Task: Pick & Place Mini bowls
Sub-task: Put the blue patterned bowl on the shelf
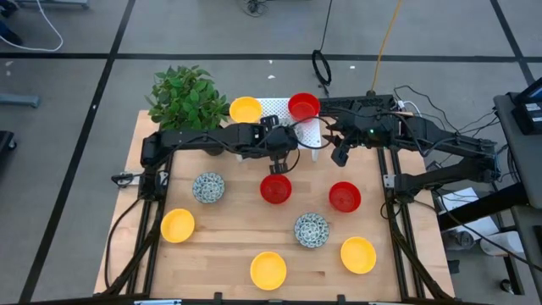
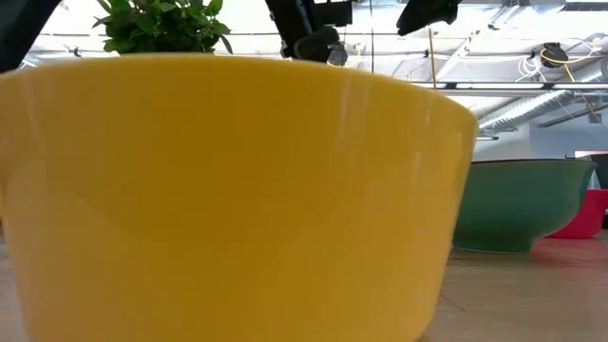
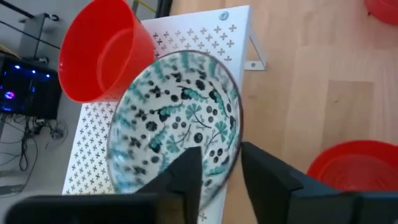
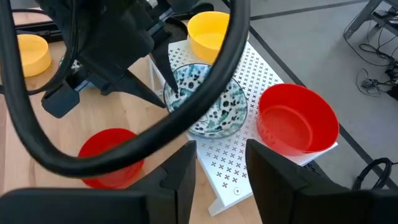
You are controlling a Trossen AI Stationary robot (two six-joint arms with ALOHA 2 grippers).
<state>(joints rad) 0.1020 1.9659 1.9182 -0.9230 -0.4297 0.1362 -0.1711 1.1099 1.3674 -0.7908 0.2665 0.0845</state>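
**Speckled bowl at the rack, left fingers parted across its rim**

The left gripper (image 3: 217,177) hung over the white perforated rack (image 1: 284,110), its two fingers standing a little apart with the rim of a blue-and-white speckled bowl (image 3: 177,118) between them. The pads had just let go of the rim. The bowl sat tilted on the rack between the yellow bowl (image 1: 246,109) and the red bowl (image 1: 303,106) already there.

The right gripper (image 4: 221,165) waited just beside the rack's red-bowl end, fingers parted and empty.

Off the rack, on the wooden table (image 1: 229,246) in front of it, lay two more red bowls (image 1: 275,188), two speckled and three yellow, well apart from each other.

The bowls looked small, stiff and light, with smooth glossy walls likely to slip under narrow pads. The surest hold seemed to be a pinch across the rim, one finger inside and one outside, as here. If ceramic, they could chip against the metal rack, so a gentle set-down appeared wise.
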